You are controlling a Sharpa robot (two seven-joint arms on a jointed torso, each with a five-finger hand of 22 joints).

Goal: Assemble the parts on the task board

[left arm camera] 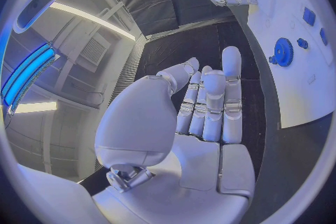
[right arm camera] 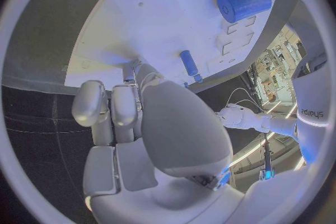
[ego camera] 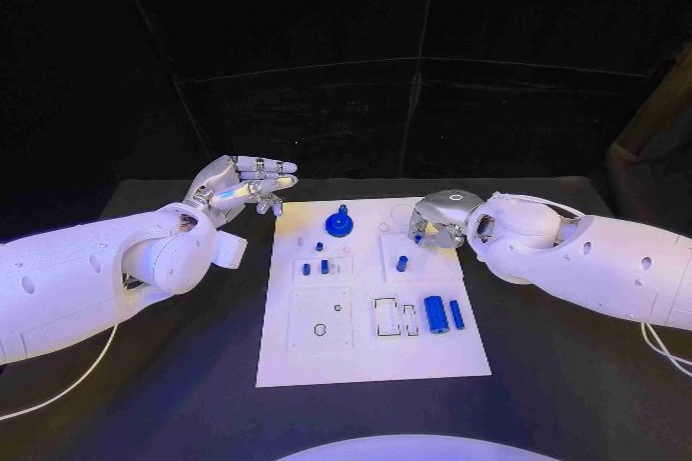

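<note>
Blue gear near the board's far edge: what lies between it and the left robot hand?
In the head view, only bare white task board and black table separate the blue gear from the left robot hand.

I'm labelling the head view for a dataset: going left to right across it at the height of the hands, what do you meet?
Left hand → blue gear standing on the task board → right hand, held low over the board's far right part.

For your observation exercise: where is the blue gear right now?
In the head view the blue gear sits at the far end of the task board, between the left hand and right hand.
</note>
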